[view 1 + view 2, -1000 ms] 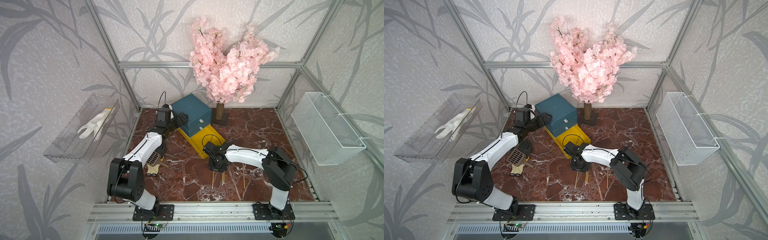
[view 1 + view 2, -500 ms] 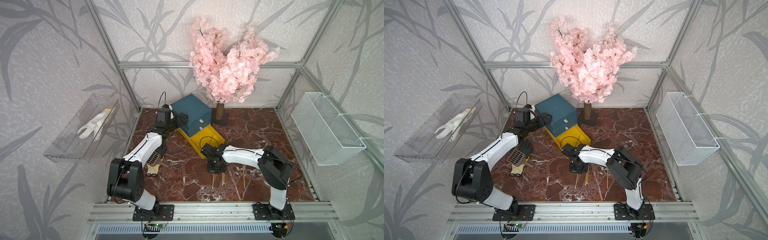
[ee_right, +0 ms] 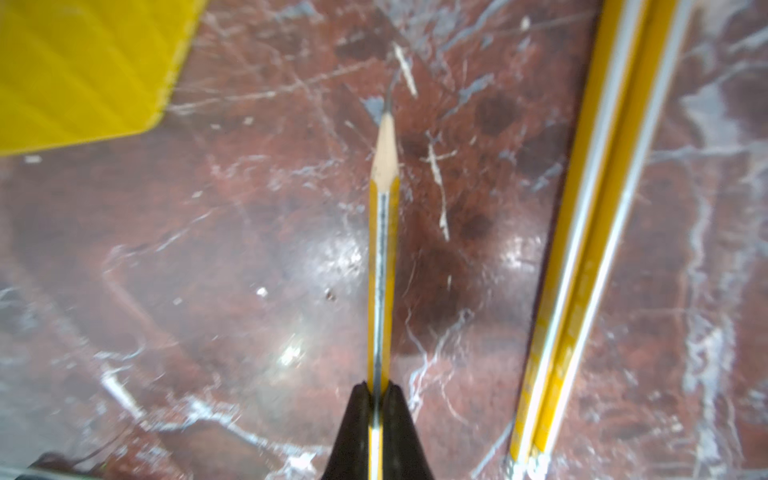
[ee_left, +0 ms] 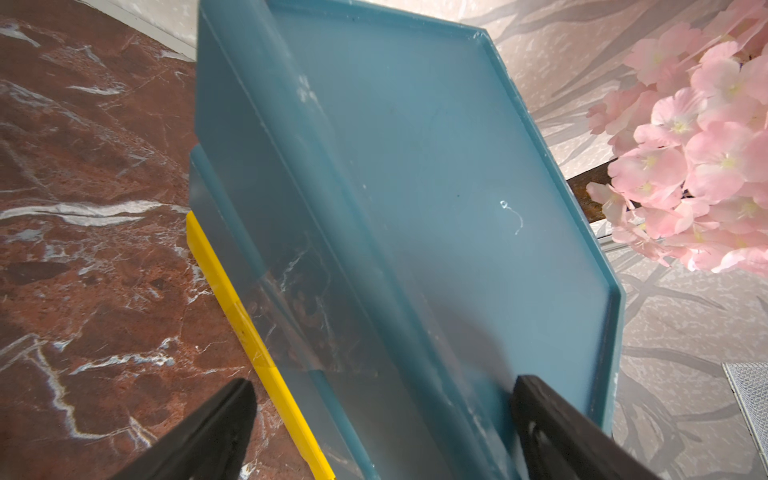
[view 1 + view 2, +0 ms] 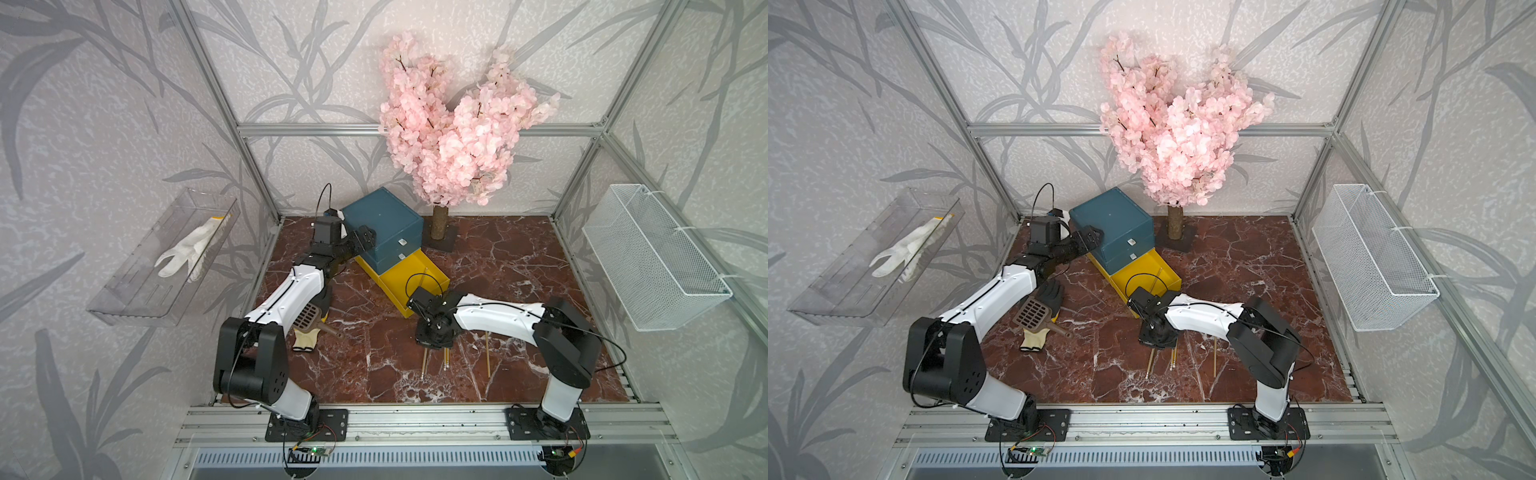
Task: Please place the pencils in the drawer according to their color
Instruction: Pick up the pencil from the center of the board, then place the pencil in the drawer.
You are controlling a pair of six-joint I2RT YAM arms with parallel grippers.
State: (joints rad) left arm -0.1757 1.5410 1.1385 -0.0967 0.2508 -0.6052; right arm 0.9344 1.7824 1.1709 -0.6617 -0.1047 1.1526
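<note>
From where I stand, the right tool (image 3: 379,388) is pinched narrow on one slim yellow wooden pencil (image 3: 383,249), gripping it partway along its shaft. The sharpened tip points straight out ahead of the fingers, low over the red-brown marbled table (image 5: 519,266). The pencil's long axis therefore runs in line with the tool's reach, not across it.

The open yellow plastic bottom drawer (image 5: 392,297) of the small teal-blue cube chest (image 5: 382,216) lies just beyond that tool (image 5: 434,332), towards the back wall. In the right wrist view its corner (image 3: 75,66) sits ahead of the pencil tip and off to one side. My guess is the carry needs a short forward move and some turning, so the pencil lines up with the slanted tray instead of bridging its rim.

The right arm is plainly the nearer one. More loose yellow pencils (image 5: 446,359) lie on the table on the near side of the tool, a pair of them (image 3: 590,249) roughly parallel to the held one.

The left tool (image 4: 382,384) stands wide across the chest's upper edge. I cannot tell whether it presses on it
</note>
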